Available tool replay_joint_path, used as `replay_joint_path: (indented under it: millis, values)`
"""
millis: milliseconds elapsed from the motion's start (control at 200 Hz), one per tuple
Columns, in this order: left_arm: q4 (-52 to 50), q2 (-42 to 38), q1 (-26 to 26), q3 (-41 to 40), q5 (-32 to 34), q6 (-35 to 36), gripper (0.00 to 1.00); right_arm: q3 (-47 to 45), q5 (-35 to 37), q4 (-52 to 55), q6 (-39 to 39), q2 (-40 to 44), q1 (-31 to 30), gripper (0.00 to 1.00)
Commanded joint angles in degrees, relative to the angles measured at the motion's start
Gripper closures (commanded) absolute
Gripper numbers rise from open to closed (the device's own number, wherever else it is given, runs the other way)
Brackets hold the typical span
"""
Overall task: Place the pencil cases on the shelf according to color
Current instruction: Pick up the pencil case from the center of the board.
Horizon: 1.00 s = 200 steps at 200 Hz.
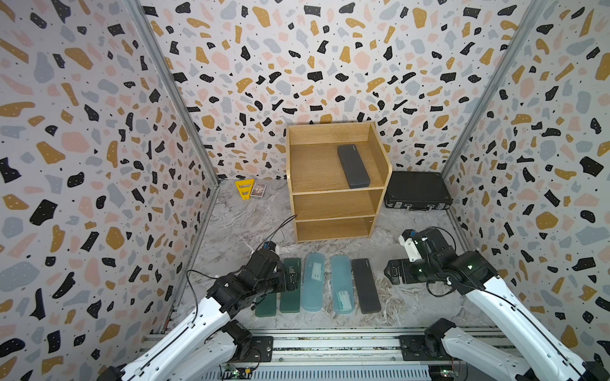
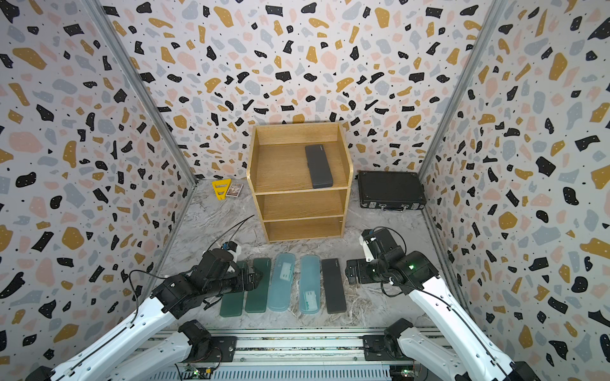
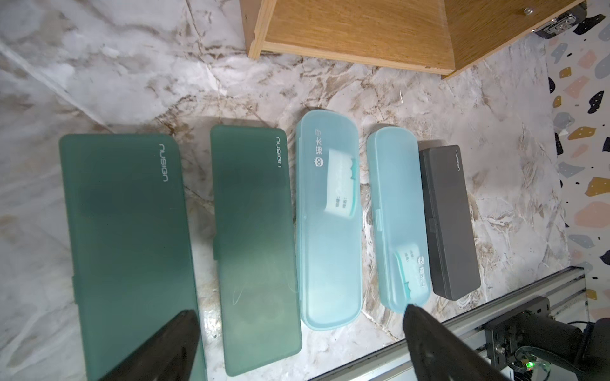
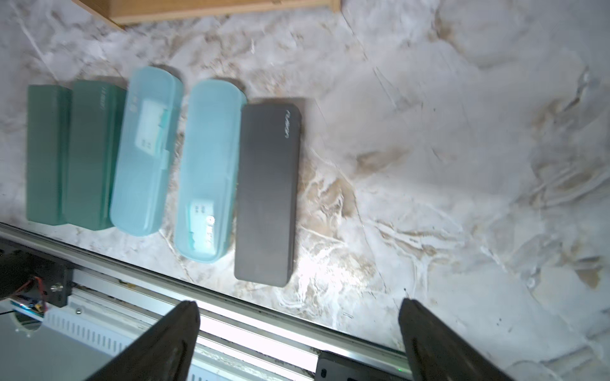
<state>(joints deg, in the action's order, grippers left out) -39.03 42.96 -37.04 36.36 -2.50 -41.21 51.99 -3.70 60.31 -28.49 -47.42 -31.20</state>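
One grey case (image 1: 353, 166) lies on the top tier of the shelf (image 1: 313, 168); its two lower tiers hold nothing. Five more sit in a row on the tabletop (image 1: 237, 231): two green cases (image 1: 290, 301), two blue cases (image 1: 313, 290) and a second grey case (image 1: 365, 287). The left fingers (image 3: 171, 346) hang spread and unladen over the green cases; the right fingers (image 4: 439, 343) stand spread beside the second grey case. One of six looks placed, five left
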Motion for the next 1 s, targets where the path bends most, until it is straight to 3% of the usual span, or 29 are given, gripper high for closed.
replay_joint_path:
  millis: [0, 365, 756, 996]
  values:
    - [3.25, -0.6, -0.46, -1.85, -1.26, -1.19, 0.0, -2.63, 3.11, 0.46, -4.46, 4.25, -0.35, 0.0]
    - [8.82, 0.86, -2.71, -5.66, -1.53, -2.51, 0.0, -13.99, 0.13, -10.2, -11.33, 4.05, -3.19, 0.0]
    - [13.55, 4.15, -8.09, -8.19, 4.07, -4.79, 0.0, -22.15, -2.97, -22.29, -17.39, 1.39, -8.26, 0.0]
    - [14.04, 5.07, -10.25, -7.77, 6.89, -5.91, 0.0, -20.27, 4.06, -21.46, -19.85, -1.9, -15.51, 0.0]
